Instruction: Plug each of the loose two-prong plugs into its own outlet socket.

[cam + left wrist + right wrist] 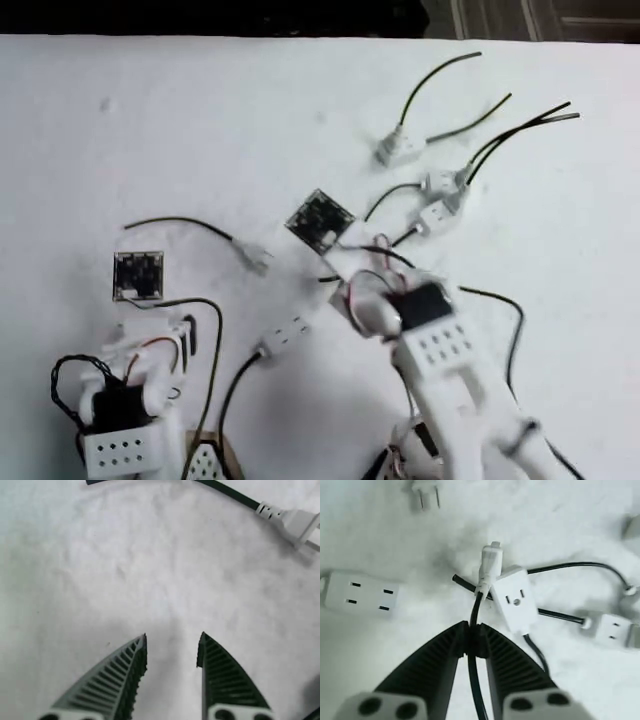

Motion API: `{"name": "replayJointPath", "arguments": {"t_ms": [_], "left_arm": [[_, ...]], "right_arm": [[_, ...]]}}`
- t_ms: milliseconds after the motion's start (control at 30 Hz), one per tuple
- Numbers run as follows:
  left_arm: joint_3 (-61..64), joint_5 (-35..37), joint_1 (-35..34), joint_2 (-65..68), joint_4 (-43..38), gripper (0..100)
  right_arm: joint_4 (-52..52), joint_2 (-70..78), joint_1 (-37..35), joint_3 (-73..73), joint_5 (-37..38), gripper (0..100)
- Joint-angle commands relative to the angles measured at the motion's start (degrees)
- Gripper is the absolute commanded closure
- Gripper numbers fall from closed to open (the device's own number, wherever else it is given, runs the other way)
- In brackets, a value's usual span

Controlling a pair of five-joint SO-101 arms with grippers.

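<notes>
My right gripper [472, 639] is shut on a black cord [474, 615] just behind its white two-prong plug [490, 564]. That plug lies against the edge of a white single outlet [516, 599], with its prongs outside the slots. In the high view the right gripper [343, 265] is at mid-table beside this outlet [352, 256]. A white double outlet block [362, 594] lies nearby, also seen from above [290, 330]. A second loose plug [255, 258] lies left of centre, its prongs bare [296, 522]. My left gripper [173, 645] hovers open over bare table, short of that plug.
More white outlets with black cords lie at the back right [400, 148], [438, 185], [437, 215]. Two black-and-white circuit boards sit on my arms [138, 275], [320, 220]. Another outlet [615, 629] lies beyond the held cord. Black cords trail toward the front edge.
</notes>
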Motion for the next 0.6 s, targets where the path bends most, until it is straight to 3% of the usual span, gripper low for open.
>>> {"name": "replayJointPath", "arguments": {"t_ms": [0, 167, 300, 433, 567], "left_arm": [[-0.18, 0.62, -0.31, -0.22, 0.26, 82], [-0.18, 0.62, -0.31, -0.22, 0.26, 82], [-0.18, 0.62, -0.31, -0.22, 0.26, 82], [-0.18, 0.62, -0.31, -0.22, 0.26, 82], [-0.18, 0.62, -0.31, -0.22, 0.26, 82]], "right_arm": [[2.68, -10.86, 3.82, -0.62, 4.57, 98.1], [6.81, -18.24, 10.86, -0.62, 8.79, 98.1], [10.86, -20.26, 16.57, -0.44, 8.09, 98.1], [12.09, -20.26, 18.33, -0.44, -4.75, 98.1], [12.00, -20.18, 13.05, -0.44, -21.19, 98.1]]}}
